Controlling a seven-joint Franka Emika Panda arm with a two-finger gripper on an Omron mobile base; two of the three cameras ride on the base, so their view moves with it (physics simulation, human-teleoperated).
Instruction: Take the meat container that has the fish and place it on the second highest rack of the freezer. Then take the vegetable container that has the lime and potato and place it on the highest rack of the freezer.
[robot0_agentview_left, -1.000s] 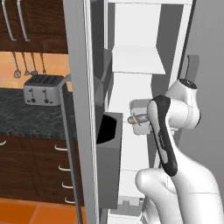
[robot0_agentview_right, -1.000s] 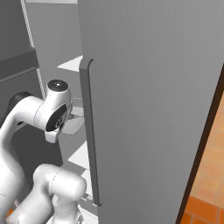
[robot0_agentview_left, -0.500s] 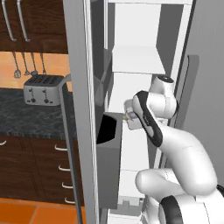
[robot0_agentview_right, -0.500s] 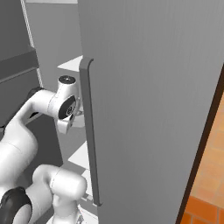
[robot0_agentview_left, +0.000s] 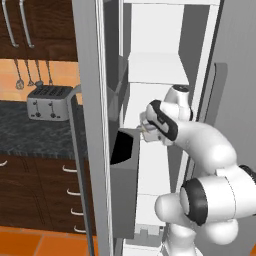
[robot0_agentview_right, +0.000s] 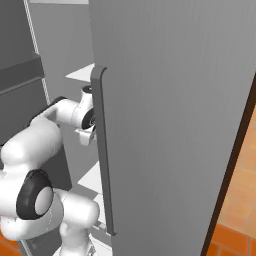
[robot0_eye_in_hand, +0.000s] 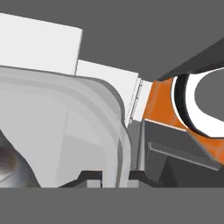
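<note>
Since the earlier frames, the gripper (robot0_agentview_left: 143, 127) has been swung left and raised inside the freezer (robot0_agentview_left: 155, 75), close beside the door bin. The meat container (robot0_eye_in_hand: 61, 131) is clamped by its rim between the jaws. No writing can be read.

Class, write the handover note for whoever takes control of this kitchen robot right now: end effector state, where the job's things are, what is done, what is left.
End effector: inside the open freezer, apparently gripping the rim of the meat container; the tips themselves are hard to make out.
Fish: a blurry brownish shape inside the container at the lower left of the hand view, likely it.
Done: meat container picked up and brought to the shelves.
Left: set it on the second highest rack, then fetch the vegetable container and place it on the highest rack.
</note>
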